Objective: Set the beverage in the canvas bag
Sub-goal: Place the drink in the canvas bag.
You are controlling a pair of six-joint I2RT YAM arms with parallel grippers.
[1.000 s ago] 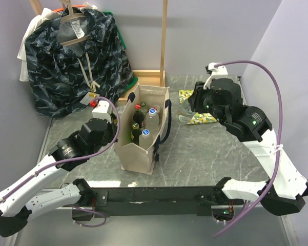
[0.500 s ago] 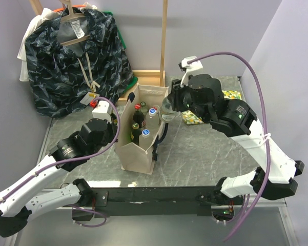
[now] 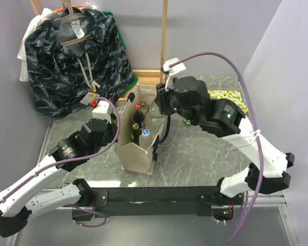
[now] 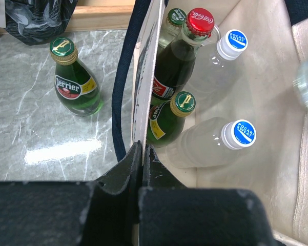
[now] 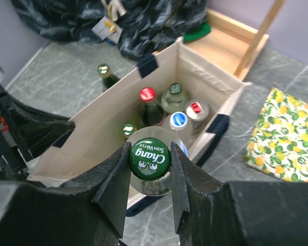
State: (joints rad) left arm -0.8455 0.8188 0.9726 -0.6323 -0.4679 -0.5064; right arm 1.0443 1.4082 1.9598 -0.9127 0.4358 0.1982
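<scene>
While left claw [image 4: 142, 149] pinches canvas bag [image 3: 136, 154] wall, right claw [image 5: 149, 152] clamps one Chang bottle [image 5: 150, 163] above it; five bottles [image 4: 238, 134] inside.

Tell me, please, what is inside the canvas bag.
The canvas bag holds a cola bottle, two green-capped bottles, two blue-capped bottles and a can; their bases are hidden.

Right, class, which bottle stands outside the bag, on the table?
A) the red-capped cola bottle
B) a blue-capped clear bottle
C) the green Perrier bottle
C: the green Perrier bottle stands on the table beside the bag, while the red-capped bottle and blue-capped bottles sit inside it.
</scene>
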